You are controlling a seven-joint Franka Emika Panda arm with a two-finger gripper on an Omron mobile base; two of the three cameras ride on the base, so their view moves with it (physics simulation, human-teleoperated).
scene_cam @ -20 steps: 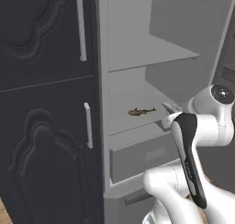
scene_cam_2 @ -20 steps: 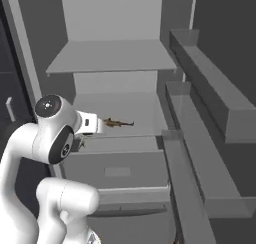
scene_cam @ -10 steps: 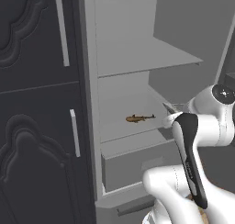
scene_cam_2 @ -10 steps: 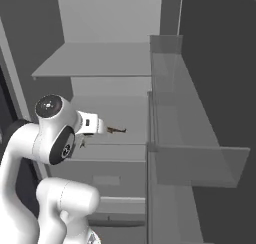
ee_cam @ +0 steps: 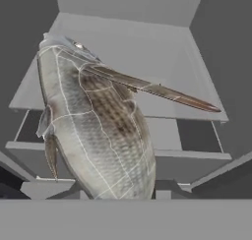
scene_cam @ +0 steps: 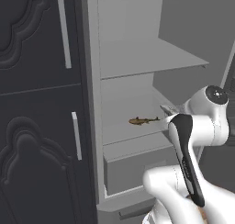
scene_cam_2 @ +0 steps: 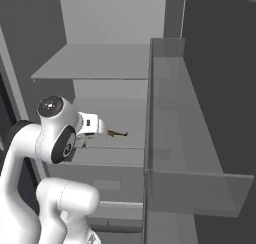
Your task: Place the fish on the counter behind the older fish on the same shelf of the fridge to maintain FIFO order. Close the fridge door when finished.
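The fridge (scene_cam: pixel 137 48) stands open. The older fish (scene_cam: pixel 143 121), slim and golden-brown, lies on the light-grey shelf (scene_cam: pixel 124 132) above the drawer front. It also shows on the shelf (scene_cam_2: pixel 122 147) as the older fish (scene_cam_2: pixel 118 133) in the right base view. My gripper (scene_cam_2: pixel 102 130) hovers at the shelf's front edge, close to the older fish, and is shut on the silvery-grey fish (ee_cam: pixel 93 131). That fish looms large in the hand view and hides the fingertips. Its pointed end (scene_cam: pixel 166 110) pokes out past my wrist in the left base view.
The grey drawer (scene_cam: pixel 137 165) sits directly under the shelf, and a higher bare shelf (scene_cam: pixel 147 62) is above. The open fridge door (scene_cam_2: pixel 200 138) with its clear bin stands close on the right. Dark ornate cabinet doors (scene_cam: pixel 41 126) flank the fridge's left side.
Both base views have shifted, so the camera moved: the fridge interior slid left in the left view and the door bin grew larger in the right view. The fish stays in my grip.
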